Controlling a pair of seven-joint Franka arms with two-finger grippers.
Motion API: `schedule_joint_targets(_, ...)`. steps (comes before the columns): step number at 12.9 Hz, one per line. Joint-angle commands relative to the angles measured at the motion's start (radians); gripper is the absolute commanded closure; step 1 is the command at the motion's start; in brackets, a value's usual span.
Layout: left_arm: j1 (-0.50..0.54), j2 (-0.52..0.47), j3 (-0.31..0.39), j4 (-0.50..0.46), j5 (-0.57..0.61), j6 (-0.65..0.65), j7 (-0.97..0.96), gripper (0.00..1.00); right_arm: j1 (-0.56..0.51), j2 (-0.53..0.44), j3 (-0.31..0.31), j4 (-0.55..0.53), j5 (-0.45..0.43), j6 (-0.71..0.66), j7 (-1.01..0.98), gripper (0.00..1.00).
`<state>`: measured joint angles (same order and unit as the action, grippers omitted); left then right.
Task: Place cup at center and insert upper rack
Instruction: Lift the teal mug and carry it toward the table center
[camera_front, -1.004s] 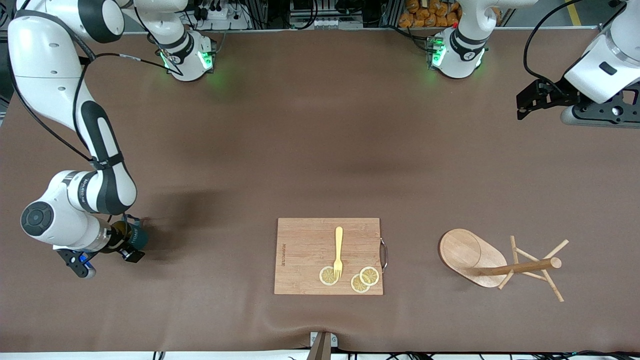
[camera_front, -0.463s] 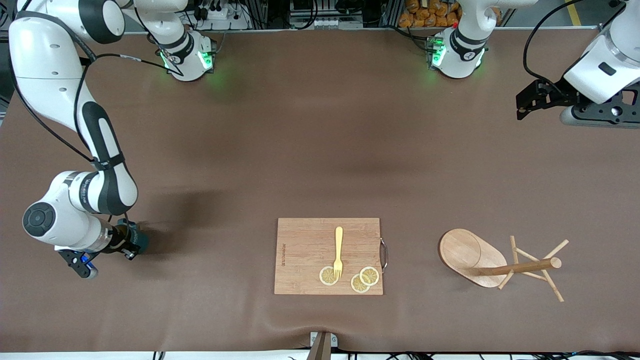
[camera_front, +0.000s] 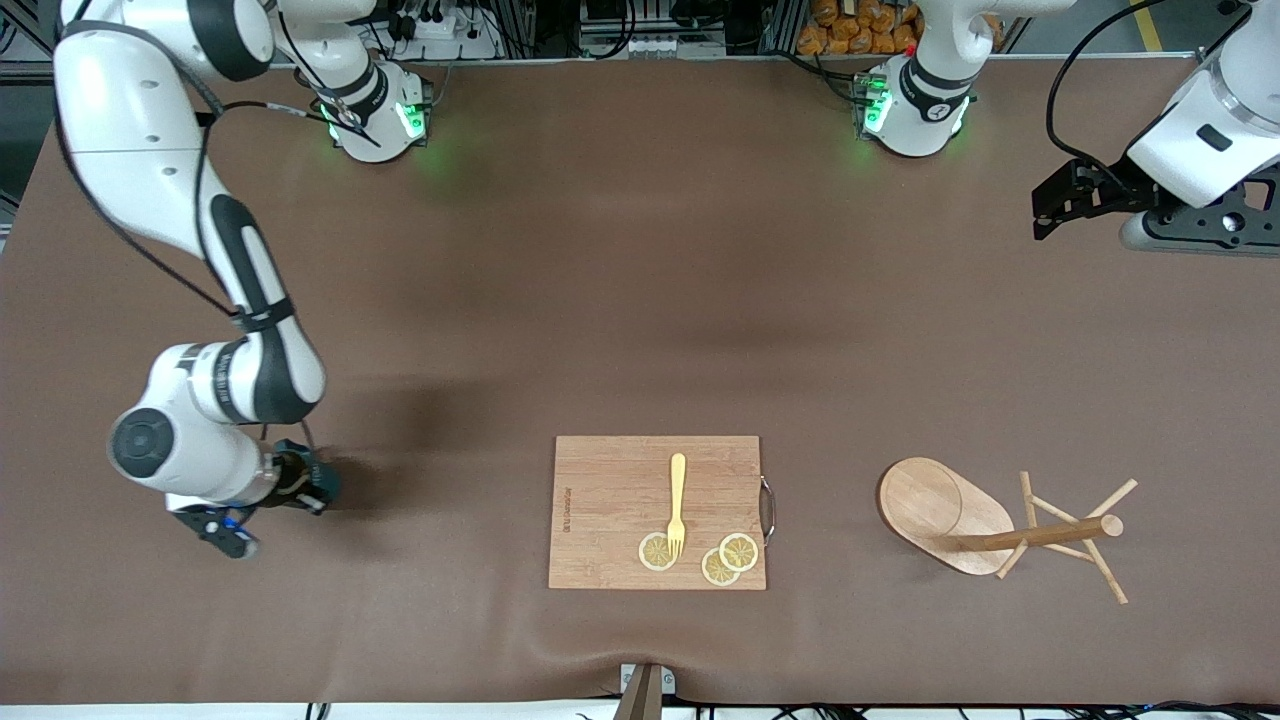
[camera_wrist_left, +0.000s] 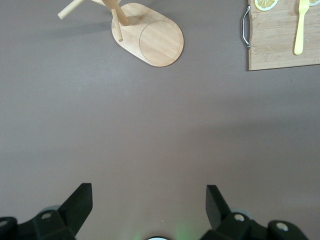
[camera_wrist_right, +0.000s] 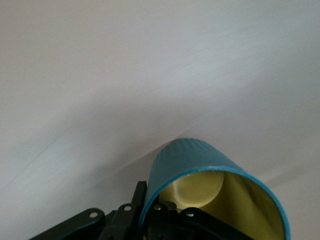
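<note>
Right gripper (camera_front: 305, 490) clamped on cup (camera_front: 318, 482) rim, over table (camera_front: 640, 300) toward right arm's end. Upper rack (camera_front: 1000, 525) lying tipped beside cutting board (camera_front: 610, 500), toward left arm's end. Left gripper (camera_wrist_left: 149, 202) waiting aloft, fingers wide, holding nothing.

Overall light: the brown desk (camera_front: 640, 300) is lit evenly and softly from above in the front view; no harsh glare is seen.
Shadows: a broad, diffuse dark patch is cast on the desk beside the right arm; a fainter band is seen above the cutting board (camera_front: 657, 512); thin soft shadows lie under the upper rack (camera_front: 1000, 525).
Coloured light: green glow is thrown onto the desk by the lamps at both arm bases.
Left wrist view: sharp, evenly lit, with a soft shadow band across the desk.
Right wrist view: washed out and pale; the desk is blurred, while the cup (camera_wrist_right: 210, 195) rim is rendered sharper.
</note>
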<state>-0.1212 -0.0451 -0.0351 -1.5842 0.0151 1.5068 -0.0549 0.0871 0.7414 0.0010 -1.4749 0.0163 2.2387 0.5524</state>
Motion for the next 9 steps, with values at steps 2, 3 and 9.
schedule_joint_targets(2,0.000,0.004,-0.008,0.013,-0.011,-0.014,-0.017,0.00,0.182,-0.048,-0.006,0.013,-0.025,-0.030,-0.011,1.00)
schedule_joint_targets(3,0.000,0.004,-0.008,0.013,-0.011,-0.014,-0.016,0.00,0.242,-0.048,-0.006,0.034,-0.027,-0.030,-0.011,1.00)
schedule_joint_targets(9,0.001,0.004,-0.008,0.013,-0.011,-0.014,-0.017,0.00,0.632,-0.048,-0.013,0.048,-0.096,-0.099,-0.006,1.00)
